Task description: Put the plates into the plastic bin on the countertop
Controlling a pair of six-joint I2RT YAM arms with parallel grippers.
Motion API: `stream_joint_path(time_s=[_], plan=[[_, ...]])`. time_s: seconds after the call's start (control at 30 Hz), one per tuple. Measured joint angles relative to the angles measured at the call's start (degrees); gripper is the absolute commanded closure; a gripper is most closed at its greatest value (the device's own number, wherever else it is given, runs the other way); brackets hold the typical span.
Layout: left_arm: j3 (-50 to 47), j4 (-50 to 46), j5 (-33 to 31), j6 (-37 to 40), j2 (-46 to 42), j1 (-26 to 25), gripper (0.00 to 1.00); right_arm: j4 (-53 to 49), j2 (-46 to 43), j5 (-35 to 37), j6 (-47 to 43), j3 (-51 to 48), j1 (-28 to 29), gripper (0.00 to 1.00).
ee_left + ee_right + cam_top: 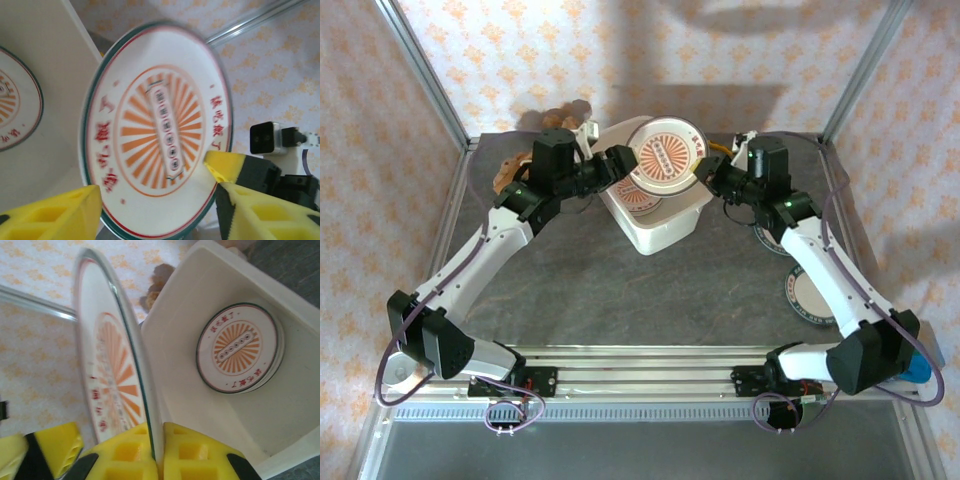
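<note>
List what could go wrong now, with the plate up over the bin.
Right jaws pinch only the rim of the held plate; it may pivot or slip.
Left jaws stand open astride its edge; retreating could knock it.
A drop would hit the lower plates in the bin.

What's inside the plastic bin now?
One sunburst plate lies face-up on at least one other plate in the bin. Another rim shows beneath it; from above, the raised plate hides much of the interior.
</note>
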Motion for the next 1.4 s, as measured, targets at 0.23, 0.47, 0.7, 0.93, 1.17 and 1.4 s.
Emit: stream_joint_path(time_s=[0.23, 0.47, 0.7, 0.93, 1.17, 1.4], plan=[[0.96, -1.86, -2.14, 3.56, -4.85, 5.9, 0.33, 1.75, 4.24, 4.24, 3.15, 0.0, -0.11, 1.0], [-1.68, -4.46, -4.59, 8.9, -10.75, 10.12, 0.33, 3.72, 11.58, 8.63, 7.82, 0.39, 0.46, 1.0], [-6.86, -9.42, -6.84, 12.83, -14.45, 14.03, 0.33, 2.84, 20.98, 12.22, 9.75, 8.33, 3.8, 1.0], [-10.08, -12.04, -7.32, 14.03, -17.09, 18.93, 0.33, 0.79, 28.85, 15.61, 13.35, 15.67, 6.56, 1.0], [-11.74, -12.74, -7.28, 14.27, -18.14, 20.72, 0.33, -2.58, 36.72, 18.25, 15.67, 23.21, 8.46, 1.0], [-11.89, -13.05, -6.82, 14.27, -16.96, 21.18, 0.33, -5.73, 40.41, 23.76, 20.06, 24.26, 12.72, 1.0]])
